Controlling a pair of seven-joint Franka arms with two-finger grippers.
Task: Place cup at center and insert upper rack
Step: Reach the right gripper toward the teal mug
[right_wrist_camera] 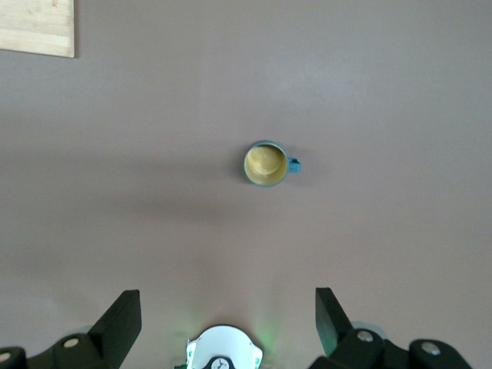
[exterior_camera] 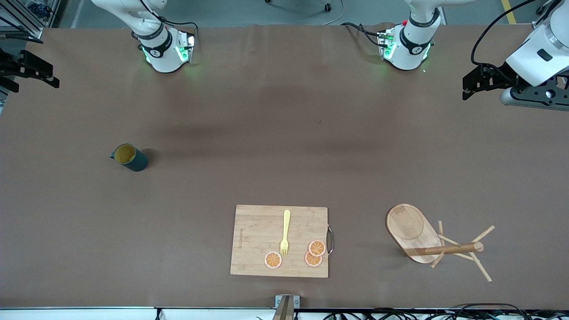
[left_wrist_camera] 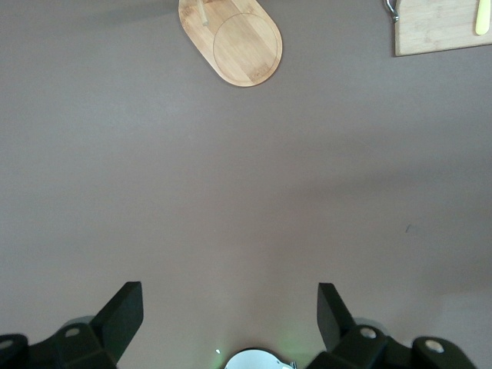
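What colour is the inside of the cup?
Mustard yellow inside the cup, best seen in the right wrist view.

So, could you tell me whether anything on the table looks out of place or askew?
Nothing looks spilled or damaged. The mug tree seems to stand upright, toward the left arm's end of the table. The cup stands upright too, toward the right arm's end.

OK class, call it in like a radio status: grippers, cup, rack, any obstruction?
Left gripper and right gripper open, high over table. Cup upright, untouched, toward right arm's end. Upper rack standing near left arm's end. Nothing blocking.
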